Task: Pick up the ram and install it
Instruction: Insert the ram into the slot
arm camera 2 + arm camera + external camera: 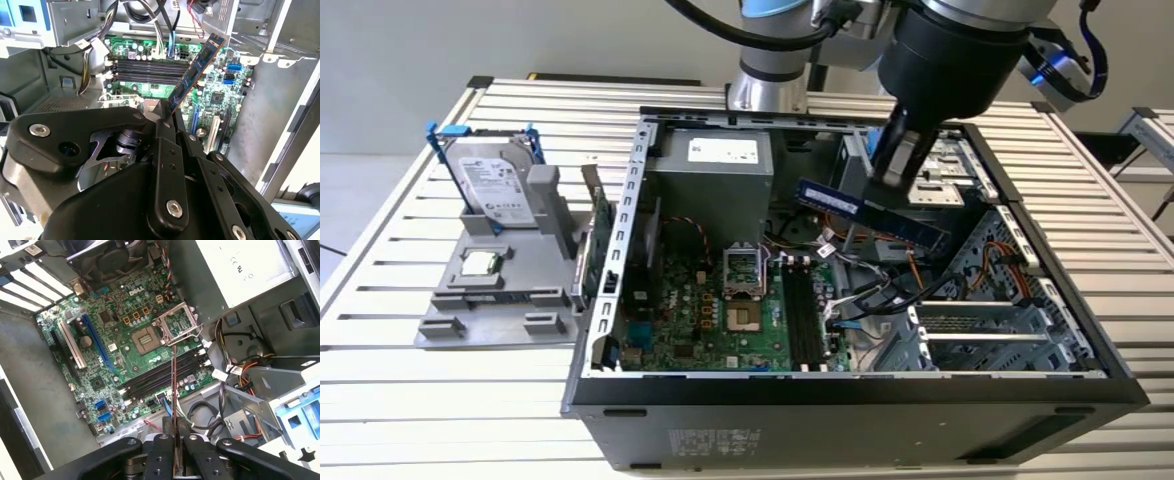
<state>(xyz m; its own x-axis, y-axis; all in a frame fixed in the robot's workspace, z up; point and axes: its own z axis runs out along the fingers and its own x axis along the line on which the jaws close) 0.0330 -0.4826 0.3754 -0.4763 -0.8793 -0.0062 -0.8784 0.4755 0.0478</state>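
Observation:
The ram [874, 214], a long blue board with dark chips, hangs tilted above the open computer case [854, 385], with my gripper [893, 184] shut on its upper edge. It sits over the cables, toward the exterior view's right of the black memory slots [801, 318] on the green motherboard [707, 330]. In the second wrist view the ram [196, 69] juts from the gripper [167, 113] over the slots [145, 71]. The first wrist view shows the ram [174, 385] edge-on, running from the gripper [175, 439] across the slots [160, 378].
A grey holder [487, 300] at the exterior view's left carries a silver hard drive [498, 184] with blue clips, a processor chip [480, 263] and a green expansion card [603, 235]. Inside the case are the power supply [720, 168], the processor socket [740, 270], loose cables [881, 290] and drive bays [947, 170].

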